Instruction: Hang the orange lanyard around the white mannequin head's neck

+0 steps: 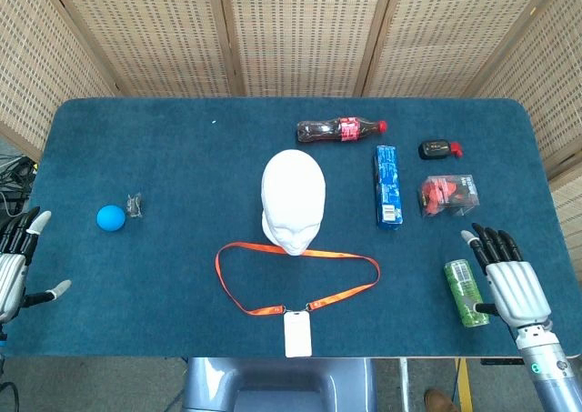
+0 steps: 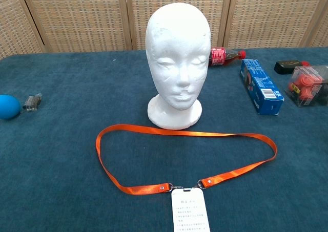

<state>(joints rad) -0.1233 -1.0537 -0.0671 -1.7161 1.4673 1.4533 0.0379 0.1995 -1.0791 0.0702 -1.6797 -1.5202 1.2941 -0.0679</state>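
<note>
The blue table [image 1: 136,276] has its widest bare stretch from 9 to 11 o'clock of the white mannequin head [image 1: 293,198], broken only by a blue ball [image 1: 111,217] and a small clear clip [image 1: 135,205] beside it. At the 9 o'clock edge the left hand [image 1: 16,265] hangs with fingers spread, holding nothing. At 4 o'clock the right hand [image 1: 507,276] is spread wide as well and grips nothing, just beside a green can [image 1: 465,292] lying on its side. The orange lanyard [image 1: 296,280] lies flat in a loop at 6 o'clock of the head, its far strap against the base, with the white badge [image 1: 297,332] at the near edge. From 1 to 3 o'clock lie a cola bottle [image 1: 341,131], a blue box [image 1: 388,185], a black and red gadget [image 1: 439,148] and a clear case [image 1: 447,195] holding red parts
</note>
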